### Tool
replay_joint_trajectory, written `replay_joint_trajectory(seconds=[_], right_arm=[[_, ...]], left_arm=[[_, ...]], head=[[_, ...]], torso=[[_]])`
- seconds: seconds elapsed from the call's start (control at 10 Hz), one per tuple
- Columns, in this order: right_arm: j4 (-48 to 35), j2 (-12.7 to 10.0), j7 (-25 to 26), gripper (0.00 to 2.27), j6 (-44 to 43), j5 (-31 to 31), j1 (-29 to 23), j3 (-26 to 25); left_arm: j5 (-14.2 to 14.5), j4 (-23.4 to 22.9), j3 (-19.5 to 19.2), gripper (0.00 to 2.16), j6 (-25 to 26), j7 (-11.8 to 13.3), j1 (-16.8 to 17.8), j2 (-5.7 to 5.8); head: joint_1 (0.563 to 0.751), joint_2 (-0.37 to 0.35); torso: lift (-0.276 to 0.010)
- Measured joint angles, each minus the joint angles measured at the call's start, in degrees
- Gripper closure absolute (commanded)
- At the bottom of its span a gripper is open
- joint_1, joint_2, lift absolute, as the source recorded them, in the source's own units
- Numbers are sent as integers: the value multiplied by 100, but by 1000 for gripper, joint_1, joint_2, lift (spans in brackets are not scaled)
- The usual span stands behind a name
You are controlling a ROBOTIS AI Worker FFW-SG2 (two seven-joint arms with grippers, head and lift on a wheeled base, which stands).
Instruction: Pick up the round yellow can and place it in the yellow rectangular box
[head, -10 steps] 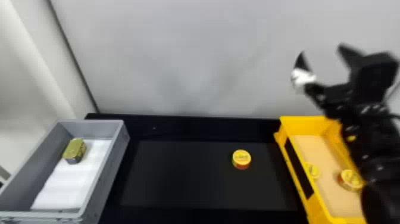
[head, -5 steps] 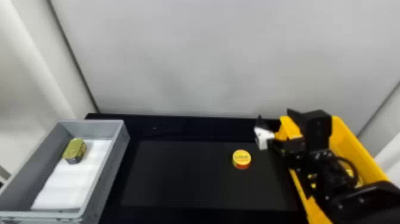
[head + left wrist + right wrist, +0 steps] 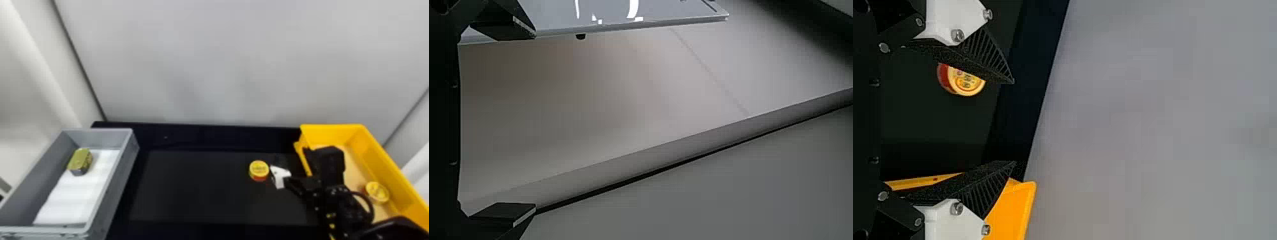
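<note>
The round yellow can with a red side stands on the black table. Just right of it in the head view is my right gripper, over the table between can and box. In the right wrist view my right gripper is open, nothing between its fingertips, and one finger partly covers the can. The yellow rectangular box stands at the right, partly behind the right arm, and its corner appears beyond the other finger. In the left wrist view my left gripper is open and holds nothing.
A similar yellow can lies inside the yellow box. At the left stands a grey bin with a green-gold tin on white lining. A pale wall rises behind the black table.
From above the yellow box, my right gripper has come down and to the left, still well above the can on the table. The can has stayed in place.
</note>
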State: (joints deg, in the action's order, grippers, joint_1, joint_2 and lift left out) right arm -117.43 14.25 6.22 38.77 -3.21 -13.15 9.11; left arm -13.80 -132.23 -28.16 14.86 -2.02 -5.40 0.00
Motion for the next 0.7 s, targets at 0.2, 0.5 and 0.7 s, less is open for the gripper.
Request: replay_joint_trajectory(seconds=[0.2,0.5,0.7], right_arm=[[126,7,-7,283,-26,-111,-84,5],[300,8,-23,283,-32,-253,-197,12],[471,9,-131,280,46,-289,-213,-6]], left_arm=[[0,-4,-6,68,-2,0,-3,0],[0,-5,1,68,-9,0,-6,0],[4,-5,4,68,-9,0,-9,0]], head=[[692,14],[692,14],[692,14]], torso=[[-56],[-56],[-56]])
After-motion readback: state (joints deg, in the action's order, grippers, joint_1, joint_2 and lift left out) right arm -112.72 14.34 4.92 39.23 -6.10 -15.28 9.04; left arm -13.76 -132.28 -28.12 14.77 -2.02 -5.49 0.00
